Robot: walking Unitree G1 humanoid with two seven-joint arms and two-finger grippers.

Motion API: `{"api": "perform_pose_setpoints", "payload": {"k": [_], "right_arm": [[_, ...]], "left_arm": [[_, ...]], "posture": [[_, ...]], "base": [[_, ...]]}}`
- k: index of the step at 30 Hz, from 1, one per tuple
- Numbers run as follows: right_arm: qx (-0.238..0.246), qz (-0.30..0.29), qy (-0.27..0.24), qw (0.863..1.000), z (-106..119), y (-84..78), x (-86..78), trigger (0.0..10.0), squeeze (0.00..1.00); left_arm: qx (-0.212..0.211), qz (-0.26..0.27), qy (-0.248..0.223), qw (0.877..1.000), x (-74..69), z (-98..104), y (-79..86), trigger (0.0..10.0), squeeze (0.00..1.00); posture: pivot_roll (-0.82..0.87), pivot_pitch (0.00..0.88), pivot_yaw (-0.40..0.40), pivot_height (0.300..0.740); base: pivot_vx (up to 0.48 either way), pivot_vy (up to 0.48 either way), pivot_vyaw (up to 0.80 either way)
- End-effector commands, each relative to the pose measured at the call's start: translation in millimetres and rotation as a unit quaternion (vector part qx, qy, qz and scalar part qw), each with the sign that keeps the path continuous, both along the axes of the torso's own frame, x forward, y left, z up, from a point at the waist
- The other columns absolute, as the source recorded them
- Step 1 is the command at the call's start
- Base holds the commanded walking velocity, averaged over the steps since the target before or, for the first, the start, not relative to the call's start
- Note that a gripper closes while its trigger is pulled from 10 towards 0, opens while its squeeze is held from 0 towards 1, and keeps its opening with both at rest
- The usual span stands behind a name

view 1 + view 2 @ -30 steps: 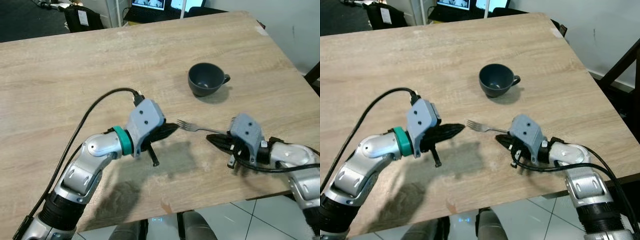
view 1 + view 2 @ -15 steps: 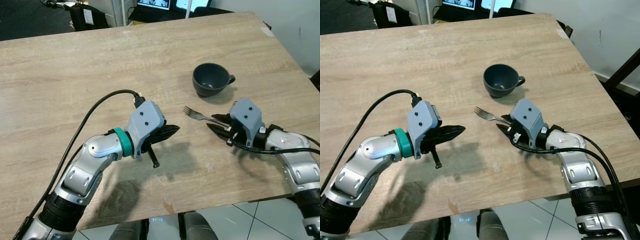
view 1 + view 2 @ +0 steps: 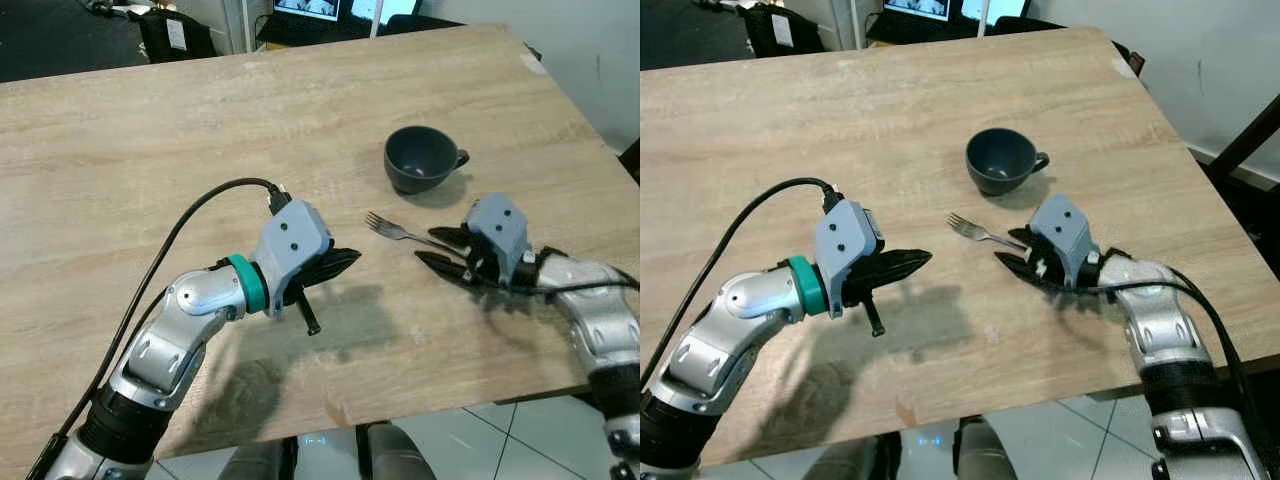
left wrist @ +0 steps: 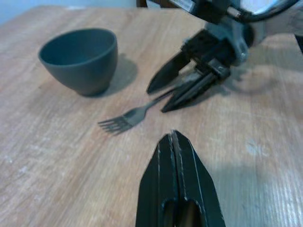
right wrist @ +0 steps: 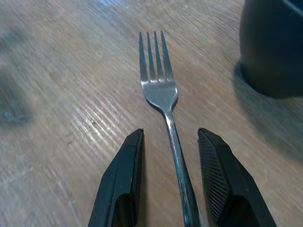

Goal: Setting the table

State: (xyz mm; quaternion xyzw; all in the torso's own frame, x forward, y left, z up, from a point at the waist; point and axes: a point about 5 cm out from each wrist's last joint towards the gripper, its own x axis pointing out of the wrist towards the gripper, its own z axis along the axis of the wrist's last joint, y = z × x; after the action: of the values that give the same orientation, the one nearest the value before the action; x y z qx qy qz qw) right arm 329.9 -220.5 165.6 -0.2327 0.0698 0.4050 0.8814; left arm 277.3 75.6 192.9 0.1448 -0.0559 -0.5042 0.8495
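A: Where do we stand on edges and room?

B: We have the right end effector low on the tabletop, near the tabletop's right side and not far from the near edge. Its fingers are spread, one each side of the fork handle; the right wrist view shows gaps on both sides, so we're not pinching it. The fork lies flat, tines pointing toward our left end effector, with bare wood between them. The cup sits just beyond the fork, apart from it, handle toward the right edge.

A: Left side?

B: Left end effector hovers near the tabletop's middle, fingers pressed together, holding nothing. The left wrist view has its tip aimed at the fork tines, close but apart. Wide open wood to the left and toward the far edge.

A: Surface and room?

B: Light wood-grain tabletop, a small mark near the front edge. Pale tiled floor below the near edge. Beyond the far edge we see laptop screens and a dark chair.

A: Anything unclear?

B: The fork handle's end is hidden under the right end effector's body. We can't tell whether the handle rests on the wood there. The cup's inside looks dark; contents unreadable.
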Motion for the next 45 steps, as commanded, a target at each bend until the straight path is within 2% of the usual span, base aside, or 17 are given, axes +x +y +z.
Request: {"api": "perform_pose_setpoints", "payload": {"k": [1, 3, 4, 9, 12, 17, 19, 25, 26, 29, 31, 32, 33, 34, 36, 38, 45], "right_arm": [[-0.007, 0.009, 0.059, 0.998, -24.6, 2.9, -3.3, 5.2, 0.00], [-0.007, 0.012, 0.063, 0.998, -25.4, 4.5, -1.9, 5.2, 0.00], [0.004, 0.023, 0.081, 0.996, -28.2, 8.1, -1.9, 0.0, 0.00], [0.013, 0.032, 0.095, 0.995, -30.8, 10.8, -2.1, 0.0, 0.00], [0.062, 0.057, 0.168, 0.982, -48.8, 17.3, -9.4, 0.0, 0.00], [0.080, 0.066, 0.191, 0.976, -56.5, 18.0, -14.1, 0.0, 0.00], [0.082, 0.067, 0.193, 0.975, -57.1, 18.2, -14.6, 0.0, 0.00], [0.166, 0.087, 0.187, 0.964, -52.4, 37.0, -21.3, 0.0, 0.00], [0.199, 0.083, 0.163, 0.963, -44.9, 46.0, -22.2, 0.0, 0.00], [0.199, 0.083, 0.163, 0.963, -44.9, 46.0, -22.2, 0.0, 0.00], [0.230, 0.070, 0.123, 0.963, -33.7, 54.1, -22.3, 0.0, 0.00], [0.258, 0.032, 0.056, 0.964, -16.3, 59.2, -21.1, 2.4, 0.00], [0.276, -0.016, -0.012, 0.961, -0.2, 61.7, -22.6, 10.0, 0.00], [0.276, -0.016, -0.012, 0.961, -0.2, 61.7, -22.6, 10.0, 0.00], [0.293, -0.077, -0.079, 0.950, 14.5, 64.0, -30.2, 10.0, 0.00], [0.296, -0.097, -0.086, 0.946, 13.3, 68.4, -35.8, 10.0, 0.00], [0.281, -0.151, -0.046, 0.947, -25.2, 97.6, -43.5, 10.0, 0.00]], "left_arm": [[0.003, 0.001, 0.006, 1.000, -1.7, -2.2, 0.4, 10.0, 0.00], [0.002, 0.002, 0.005, 1.000, -1.9, -2.2, 0.3, 10.0, 0.00], [0.001, 0.003, 0.005, 1.000, -2.1, -2.1, 0.4, 10.0, 0.00], [0.001, 0.004, 0.005, 1.000, -2.1, -1.9, 0.4, 10.0, 0.00], [-0.001, 0.007, 0.006, 1.000, -2.6, -1.4, 1.2, 10.0, 0.00], [-0.001, 0.009, 0.005, 1.000, -2.0, -1.3, 0.9, 10.0, 0.00], [-0.002, 0.009, 0.005, 1.000, -2.1, -1.3, 0.8, 10.0, 0.00], [-0.005, 0.009, 0.007, 1.000, -2.6, -2.4, -1.8, 10.0, 0.00], [-0.009, 0.017, 0.007, 1.000, -1.4, -2.1, -1.8, 10.0, 0.00], [-0.009, 0.017, 0.007, 1.000, -1.4, -2.1, -1.8, 10.0, 0.00], [-0.017, 0.030, 0.006, 0.999, 0.3, -1.6, -1.5, 10.0, 0.00], [-0.031, 0.053, 0.005, 0.998, 2.8, -0.4, 0.4, 10.0, 0.00], [-0.049, 0.083, 0.004, 0.995, 6.2, 1.8, 3.4, 10.0, 0.00], [-0.049, 0.083, 0.004, 0.995, 6.2, 1.8, 3.4, 10.0, 0.00], [-0.070, 0.117, 0.002, 0.991, 10.4, 5.7, 8.2, 10.0, 0.00], [-0.076, 0.124, 0.002, 0.989, 11.9, 7.8, 10.5, 10.0, 0.00], [-0.070, 0.129, -0.001, 0.989, 16.8, 9.0, 15.3, 10.0, 0.00]], "posture": [[-0.04, 0.174, 0.100, 0.740], [-0.04, 0.174, 0.100, 0.740], [-0.04, 0.174, 0.100, 0.740], [-0.03, 0.174, 0.096, 0.740], [-0.03, 0.178, 0.097, 0.740], [-0.04, 0.183, 0.096, 0.740], [-0.04, 0.183, 0.096, 0.740], [-0.04, 0.187, 0.098, 0.740], [-0.04, 0.189, 0.100, 0.740], [-0.04, 0.189, 0.100, 0.740], [-0.04, 0.194, 0.105, 0.740], [-0.04, 0.195, 0.112, 0.740], [-0.05, 0.194, 0.120, 0.740], [-0.05, 0.194, 0.120, 0.740], [-0.06, 0.197, 0.141, 0.740], [-0.07, 0.194, 0.149, 0.740], [-0.08, 0.190, 0.158, 0.740]], "base": [[0.000, 0.000, 0.00], [0.000, 0.000, 0.00], [0.000, 0.000, 0.00], [0.000, 0.000, 0.00], [0.000, 0.000, 0.00], [0.000, 0.000, 0.00], [0.000, 0.000, 0.00], [0.000, 0.000, 0.00], [0.000, 0.000, 0.00], [0.000, 0.000, 0.00], [0.000, 0.000, 0.00], [0.000, 0.000, 0.00], [0.000, 0.000, 0.00], [0.000, 0.000, 0.00], [0.000, 0.000, 0.00], [0.000, 0.000, 0.00], [0.000, 0.000, 0.00]]}}
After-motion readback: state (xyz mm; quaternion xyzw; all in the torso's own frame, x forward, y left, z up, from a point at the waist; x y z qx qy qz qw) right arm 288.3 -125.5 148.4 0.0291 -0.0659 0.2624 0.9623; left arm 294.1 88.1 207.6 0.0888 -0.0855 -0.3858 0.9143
